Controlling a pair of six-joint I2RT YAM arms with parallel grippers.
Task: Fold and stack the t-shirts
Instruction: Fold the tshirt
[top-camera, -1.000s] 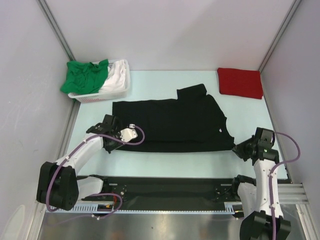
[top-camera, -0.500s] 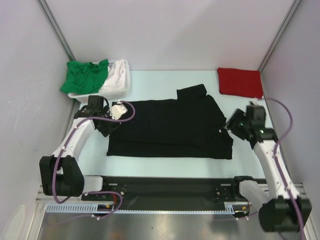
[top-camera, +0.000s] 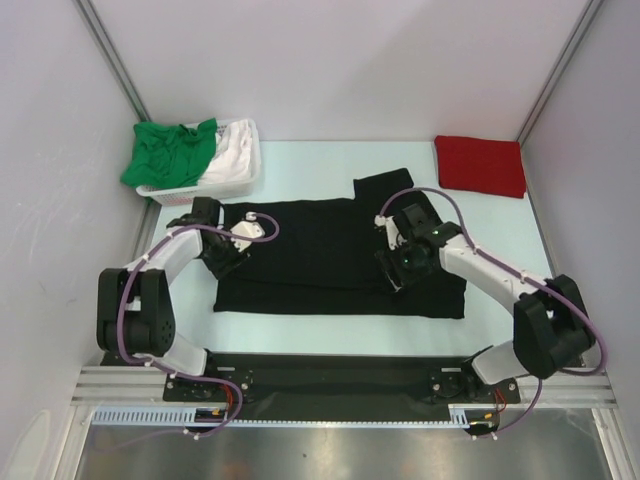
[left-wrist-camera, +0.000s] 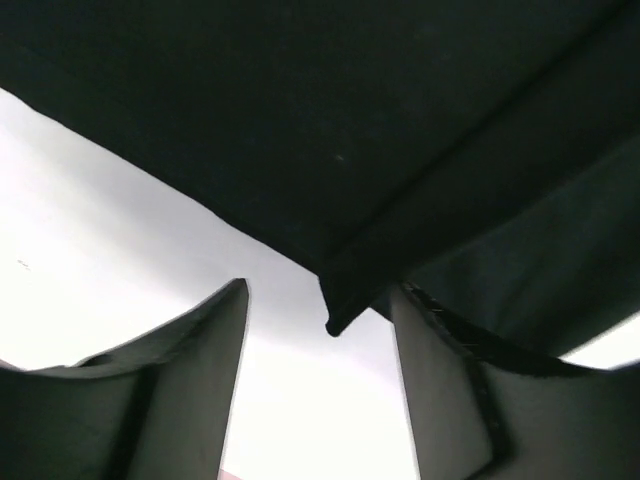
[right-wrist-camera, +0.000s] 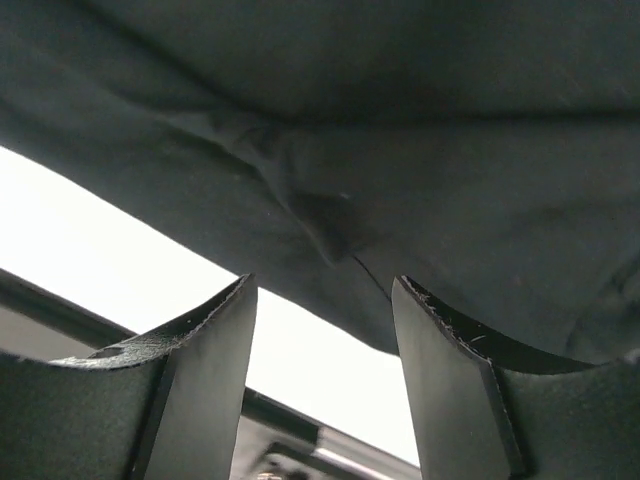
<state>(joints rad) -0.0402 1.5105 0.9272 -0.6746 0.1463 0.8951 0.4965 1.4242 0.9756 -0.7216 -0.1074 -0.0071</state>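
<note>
Black t-shirt (top-camera: 330, 245): lying folded on the worktop (top-camera: 300, 165).
Left claw (top-camera: 224, 256): open, at the shirt's left edge.
Right claw (top-camera: 396, 268): open, over the shirt's right half.

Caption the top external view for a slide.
Left arm and right arm over half-folded black t-shirt; red t-shirt folded; green t-shirt and white t-shirt in basket.

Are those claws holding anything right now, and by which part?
Nothing is held: the left gripper and right gripper both stand open by the black t-shirt.
</note>
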